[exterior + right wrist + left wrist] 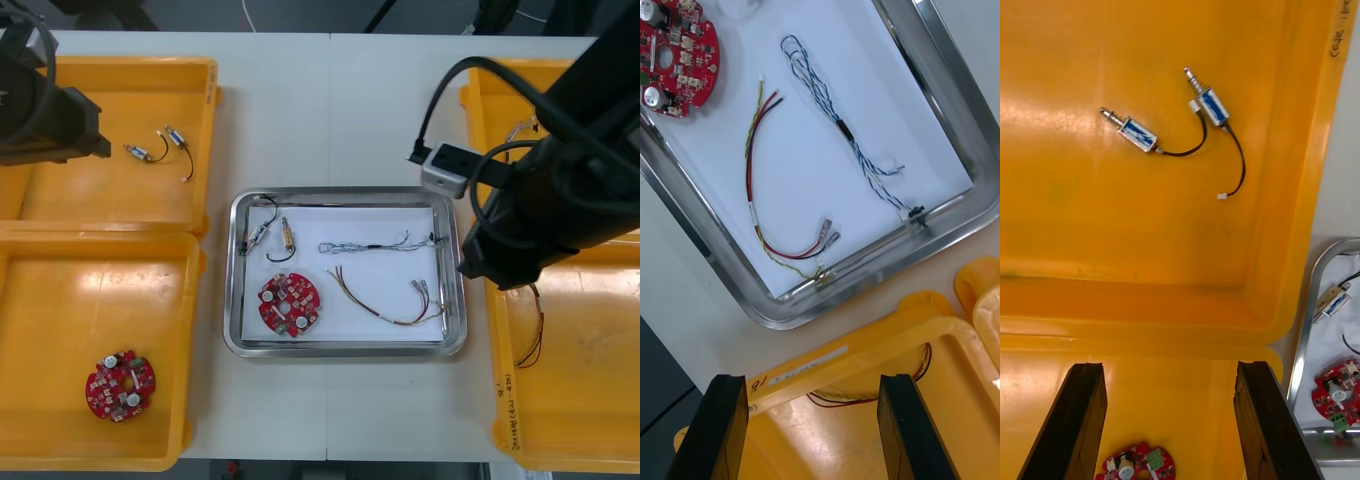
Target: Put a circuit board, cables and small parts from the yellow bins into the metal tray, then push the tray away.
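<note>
One bin cable (541, 330) part-hidden, right end effector (812, 382) spread

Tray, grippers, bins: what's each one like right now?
Tray: loaded with board, cables, small parts.
Far left bin: holds two spare parts.
Near left bin: holds a spare board.
Left gripper: open, above the far left bin.
Right gripper: open, above right bin's rim.

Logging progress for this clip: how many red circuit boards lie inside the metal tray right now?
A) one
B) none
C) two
A: a single circuit board lies in the metal tray, while a second board sits in a yellow bin on the robot's left.
</note>
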